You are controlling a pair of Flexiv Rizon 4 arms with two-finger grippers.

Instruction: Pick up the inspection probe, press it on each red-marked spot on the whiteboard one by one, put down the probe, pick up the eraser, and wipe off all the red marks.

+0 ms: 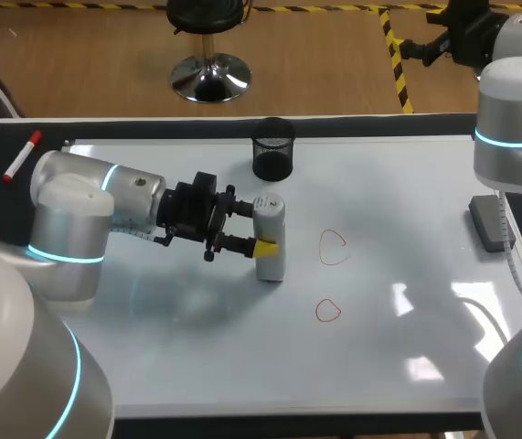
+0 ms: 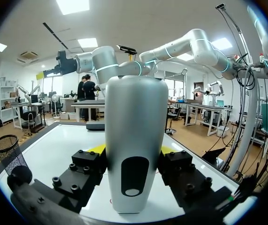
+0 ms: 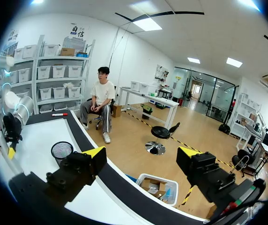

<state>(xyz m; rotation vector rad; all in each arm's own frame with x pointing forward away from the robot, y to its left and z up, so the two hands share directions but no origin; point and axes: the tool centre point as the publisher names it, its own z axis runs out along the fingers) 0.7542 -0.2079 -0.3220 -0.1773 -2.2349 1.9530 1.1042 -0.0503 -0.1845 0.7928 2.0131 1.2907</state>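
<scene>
Inspection probe [image 1: 270, 240], white plastic cylinder: looks rigid, light, slick. Clamped mid-body in left gripper [image 1: 259, 225]; red marks [image 1: 334, 247] at 3 o'clock. Right gripper [image 3: 142, 152] wide open, empty.

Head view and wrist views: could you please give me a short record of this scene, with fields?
Probe: white rounded plastic inspection probe, upright, left of both marks
Left gripper: fingers shut on the probe
Right gripper: fingers open, holding nothing
Marks: far red triangular outline and near red triangular outline on the white whiteboard, unwiped
Eraser: grey block eraser at the board's right edge
Other: black mesh cup; red marker pen
</scene>
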